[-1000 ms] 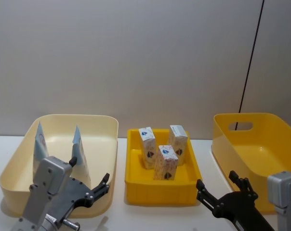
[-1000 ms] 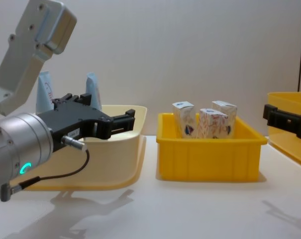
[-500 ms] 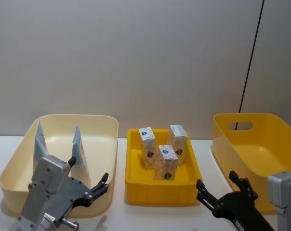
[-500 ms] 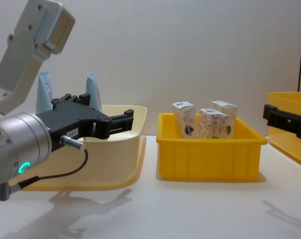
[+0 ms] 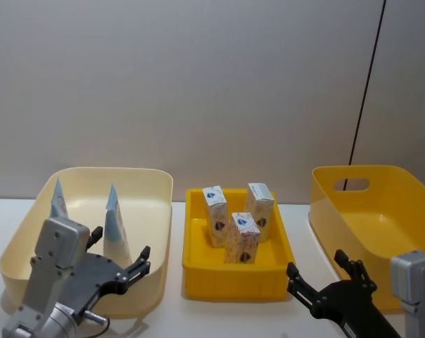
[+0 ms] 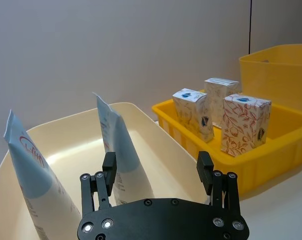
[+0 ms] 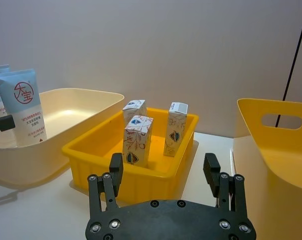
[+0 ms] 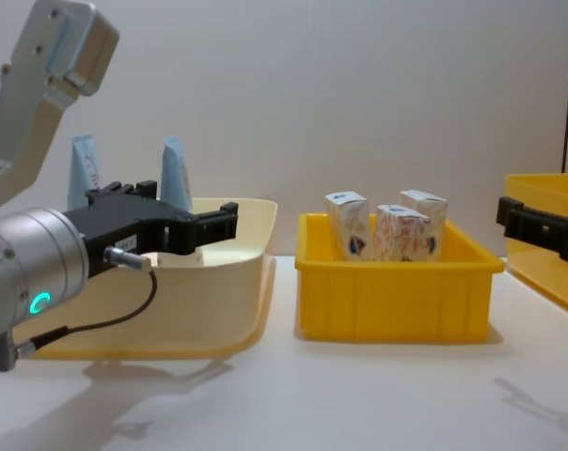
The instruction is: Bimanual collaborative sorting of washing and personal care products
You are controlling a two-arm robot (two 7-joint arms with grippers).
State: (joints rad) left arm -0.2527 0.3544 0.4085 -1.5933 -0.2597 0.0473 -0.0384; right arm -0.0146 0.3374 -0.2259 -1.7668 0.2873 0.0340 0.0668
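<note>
- Now we see the left gripper spread wide at the near rim of the cream bin. Two tubes stand upright inside, just beyond its fingers, long axis vertical.
- Three cartons stand in the middle yellow tray.
- Right gripper is wide and empty, nearer the cartons.

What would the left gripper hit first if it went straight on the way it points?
Probably the nearer pale-blue tube in the cream bin, right before the left gripper, whose jaws are open; depth is unclear.
</note>
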